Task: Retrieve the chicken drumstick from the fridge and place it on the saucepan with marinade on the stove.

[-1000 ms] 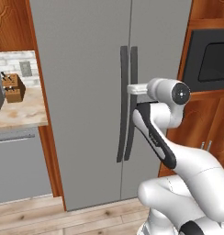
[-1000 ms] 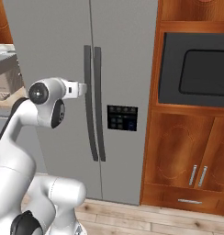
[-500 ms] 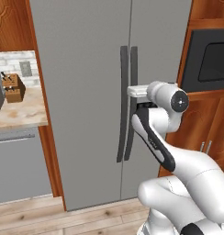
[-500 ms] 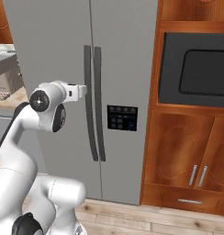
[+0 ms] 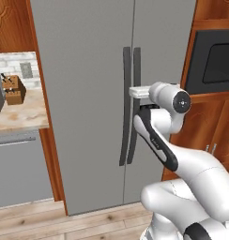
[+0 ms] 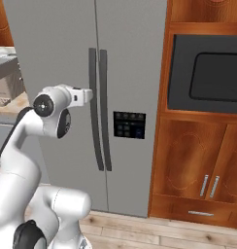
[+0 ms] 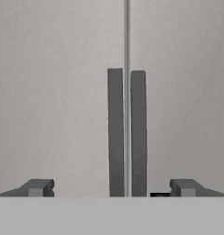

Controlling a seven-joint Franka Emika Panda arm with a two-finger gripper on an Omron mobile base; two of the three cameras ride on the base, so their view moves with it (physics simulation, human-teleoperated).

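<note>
The gripper is held with its two fingers spread wide apart, nothing being pinched between them, and is pointed straight at the front of the fridge. In the hand view the two dark handles are framed between the fingertips, one on each side of the seam where the doors meet. In the base views the white hand is seen level with the upper part of the handles, close to them, though contact cannot be judged. Both fridge doors are shut. A small dark control panel is set in the right-hand door. A wooden cabinet with a built-in oven stands beside the fridge, and a counter carrying a knife block lies on the other side.
</note>
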